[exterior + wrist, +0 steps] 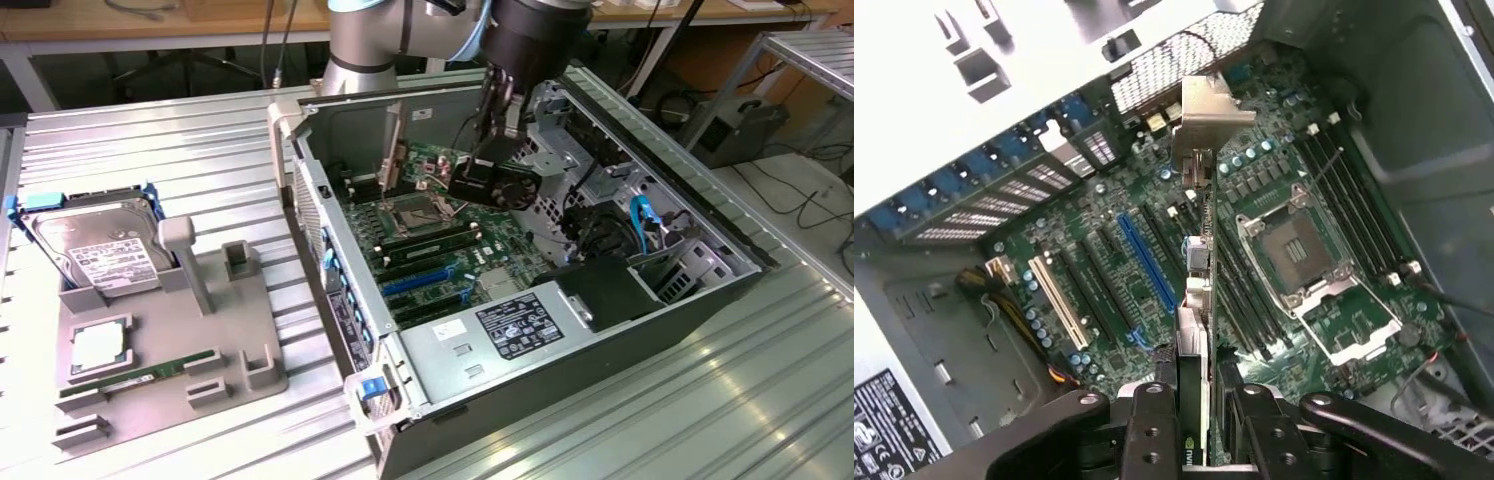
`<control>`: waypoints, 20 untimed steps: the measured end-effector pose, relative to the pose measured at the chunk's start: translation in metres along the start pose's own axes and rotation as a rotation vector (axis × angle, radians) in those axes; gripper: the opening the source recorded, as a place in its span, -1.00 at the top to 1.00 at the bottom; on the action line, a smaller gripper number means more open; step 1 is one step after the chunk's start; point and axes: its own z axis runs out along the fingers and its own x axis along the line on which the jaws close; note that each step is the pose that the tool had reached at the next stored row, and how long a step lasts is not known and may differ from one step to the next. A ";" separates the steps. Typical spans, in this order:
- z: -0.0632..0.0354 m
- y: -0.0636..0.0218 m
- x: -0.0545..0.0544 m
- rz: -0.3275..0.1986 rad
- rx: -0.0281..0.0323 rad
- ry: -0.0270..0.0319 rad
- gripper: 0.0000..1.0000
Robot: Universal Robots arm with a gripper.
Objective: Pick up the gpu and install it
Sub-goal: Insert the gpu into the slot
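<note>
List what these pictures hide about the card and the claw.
1. Wrist view: the circuit board strip under the graphics card, covered by the card itself.
2. Wrist view: most of the claw, cut off by the picture edge.
3. Exterior view: print on the sticker, too small to read.

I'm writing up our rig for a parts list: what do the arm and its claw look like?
The arm is a smooth silver-grey tube with a pale blue joint cap, ending in a black cylindrical wrist. The claw is black, with two slim fingers; the wrist view shows round screw holes in their blocky bases.
</note>
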 end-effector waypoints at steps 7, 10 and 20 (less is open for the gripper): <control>0.0022 -0.0001 0.000 -0.139 -0.0013 0.0090 0.47; 0.0034 -0.0002 0.000 -0.216 -0.0021 0.0141 0.47; 0.0092 -0.0006 0.000 -0.435 -0.0003 0.0270 0.47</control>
